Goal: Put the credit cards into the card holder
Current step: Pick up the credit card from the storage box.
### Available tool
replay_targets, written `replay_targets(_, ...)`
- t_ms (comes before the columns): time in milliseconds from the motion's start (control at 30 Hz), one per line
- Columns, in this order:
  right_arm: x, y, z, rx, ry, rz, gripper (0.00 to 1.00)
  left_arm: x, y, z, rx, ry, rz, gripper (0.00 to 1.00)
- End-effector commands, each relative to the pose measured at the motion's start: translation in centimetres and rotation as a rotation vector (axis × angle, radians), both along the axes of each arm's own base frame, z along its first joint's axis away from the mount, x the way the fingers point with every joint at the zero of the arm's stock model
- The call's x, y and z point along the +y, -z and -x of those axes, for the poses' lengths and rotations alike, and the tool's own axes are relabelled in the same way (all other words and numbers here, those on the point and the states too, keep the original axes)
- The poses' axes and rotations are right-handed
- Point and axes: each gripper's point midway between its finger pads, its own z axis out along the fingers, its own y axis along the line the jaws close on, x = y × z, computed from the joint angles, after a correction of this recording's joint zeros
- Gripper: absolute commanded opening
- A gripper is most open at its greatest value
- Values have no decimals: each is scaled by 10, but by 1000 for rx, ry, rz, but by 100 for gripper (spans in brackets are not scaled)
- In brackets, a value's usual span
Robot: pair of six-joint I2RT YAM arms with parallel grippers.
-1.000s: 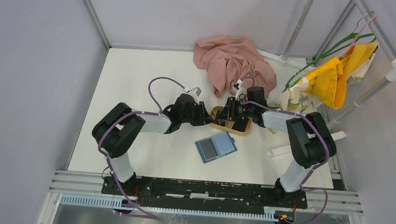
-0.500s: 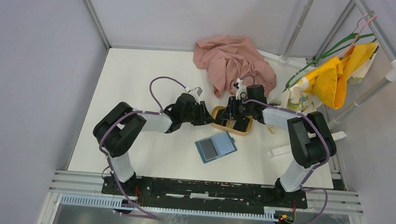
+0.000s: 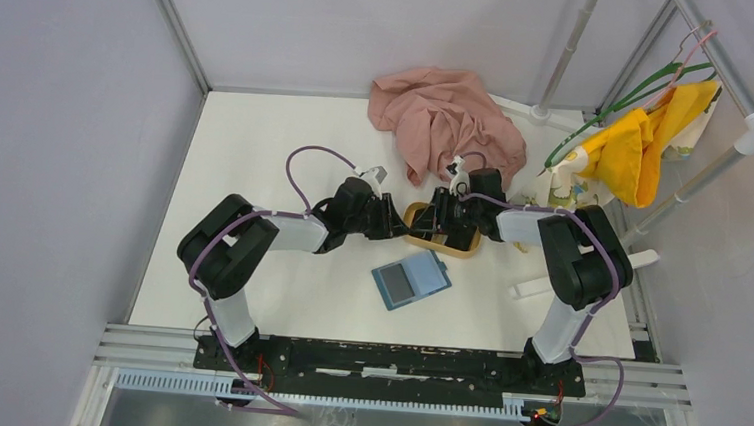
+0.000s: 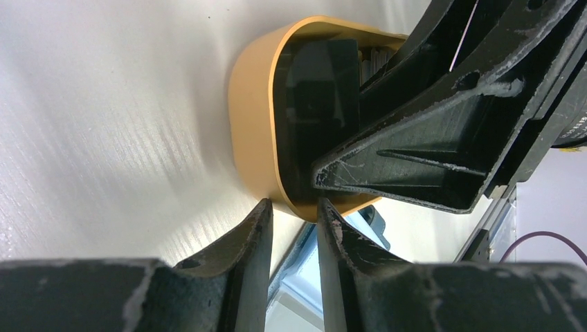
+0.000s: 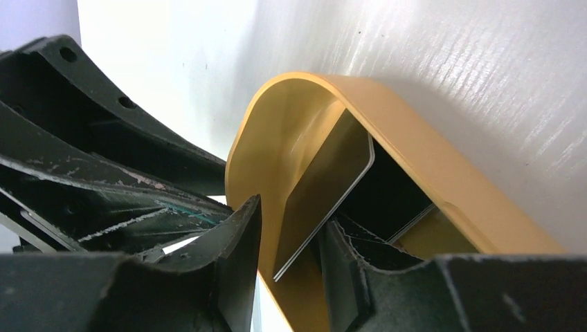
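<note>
Left gripper (image 4: 294, 207): at the left end of the oval tan wooden tray (image 4: 249, 138); jaws narrow, the tray's outer wall right at the tips; whether they nip the wall cannot be told.

Card holder (image 3: 410, 280): teal-blue wallet, lying open and flat on the white table (image 3: 256, 164); just toward the arm bases from the tray, between the two arms, apart from both grippers; long axis slanted across the table; a dark rectangle shows on its left half.

Credit cards (image 4: 315, 90): black, inside the tray, not in the card holder; one card (image 5: 325, 200) stands tilted on edge, its face along the tray's length.

Right gripper (image 5: 291, 216): reaches down into the tray from its right side, the nearer effector to the cards; jaws narrow, astride the tilted card; the card leans at one finger (image 5: 339, 256) while a sliver of tray shows beside the other, so a firm hold cannot be told.

Judgement: the coming move turns on lifting this card clear of the tray wall, then carrying it toward the bases to the card holder.

Room: crumpled pink cloth (image 3: 445, 113) at the far edge; yellow cloth (image 3: 639, 141) on a rack at far right; grey walls around.
</note>
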Motion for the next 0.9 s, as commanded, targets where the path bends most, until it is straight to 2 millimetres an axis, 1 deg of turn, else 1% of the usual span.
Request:
replay_targets(0, -3, 3, -9, 11, 86, 0, 42, -15, -38, -7, -78, 31, 83, 36)
replay_targets(67, -6, 4, -11, 13, 100, 6, 38, -15, -38, -6, -75, 30, 82, 36)
replay_targets(100, -7, 4, -11, 14, 105, 9, 33, -15, -38, -6, -74, 30, 83, 36)
replay_targets(167, -11, 8, -12, 24, 121, 20, 17, -15, -39, -5, -75, 29, 85, 36)
replay_targets(233, -17, 11, -14, 28, 129, 34, 7, -14, -41, -5, -77, 28, 88, 36)
replay_targets(300, -23, 11, -17, 24, 131, 46, 3, -13, -43, -4, -82, 26, 91, 36)
replay_targets(367, -24, 5, -17, 14, 116, 29, 0, -12, -45, -4, -85, 25, 91, 36)
replay_targets(533, -21, -12, -19, -44, 52, -10, 0, -9, -49, -1, -95, 22, 88, 37)
replay_targets(700, -20, -15, -19, -37, 42, -42, 14, -7, -52, 1, -101, 23, 88, 38)
replay_targets(867, -22, -20, -21, -36, 50, -72, 19, -4, -53, 3, -105, 20, 85, 38)
